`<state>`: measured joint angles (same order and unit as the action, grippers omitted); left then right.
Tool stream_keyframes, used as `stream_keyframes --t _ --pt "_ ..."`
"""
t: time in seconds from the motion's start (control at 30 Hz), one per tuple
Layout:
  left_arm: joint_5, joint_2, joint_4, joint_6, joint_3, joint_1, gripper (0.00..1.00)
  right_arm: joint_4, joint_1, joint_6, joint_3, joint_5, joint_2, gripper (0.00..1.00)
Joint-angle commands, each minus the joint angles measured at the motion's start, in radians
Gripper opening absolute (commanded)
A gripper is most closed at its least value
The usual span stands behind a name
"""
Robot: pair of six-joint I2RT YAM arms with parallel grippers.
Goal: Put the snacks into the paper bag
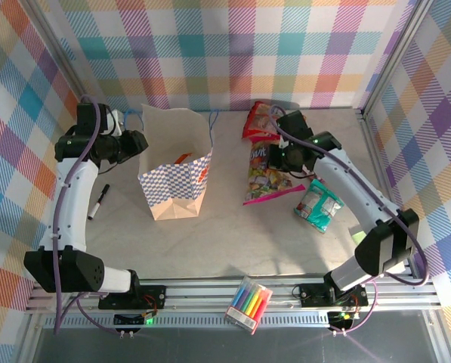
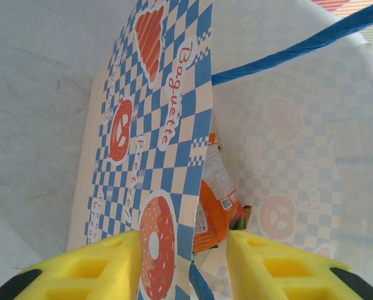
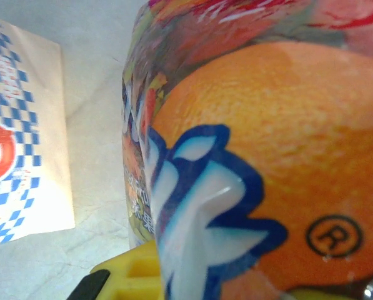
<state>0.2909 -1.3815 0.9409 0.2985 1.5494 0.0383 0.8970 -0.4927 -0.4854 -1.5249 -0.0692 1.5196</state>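
The paper bag (image 1: 176, 181) stands open on the table, with an orange snack (image 1: 181, 157) inside it. My left gripper (image 1: 138, 142) is at the bag's left rim. In the left wrist view its yellow fingers (image 2: 105, 269) stand apart on either side of the checkered wall (image 2: 167, 125), open, with the orange packet (image 2: 218, 200) beyond. My right gripper (image 1: 283, 155) is shut on a multicolour candy pack (image 1: 261, 156), which fills the right wrist view (image 3: 280, 144) above a yellow finger (image 3: 130, 275). A red packet (image 1: 259, 119) and a teal packet (image 1: 319, 204) lie around it.
A black pen (image 1: 98, 202) lies left of the bag. A clear pack of coloured markers (image 1: 249, 302) sits on the near rail. Checkered walls close the back and both sides.
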Motion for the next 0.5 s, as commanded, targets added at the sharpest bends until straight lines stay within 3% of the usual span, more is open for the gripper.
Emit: stream_keyframes --t 0.0,0.47 --pt "0.016 -0.014 -0.003 -0.007 0.004 0.013 0.40 -0.008 -0.035 0.045 -0.117 -0.051 -0.073 0.00" --pt "0.023 -0.010 -0.033 0.000 -0.029 0.012 0.32 0.060 -0.149 0.101 -0.305 -0.195 -0.130 0.00"
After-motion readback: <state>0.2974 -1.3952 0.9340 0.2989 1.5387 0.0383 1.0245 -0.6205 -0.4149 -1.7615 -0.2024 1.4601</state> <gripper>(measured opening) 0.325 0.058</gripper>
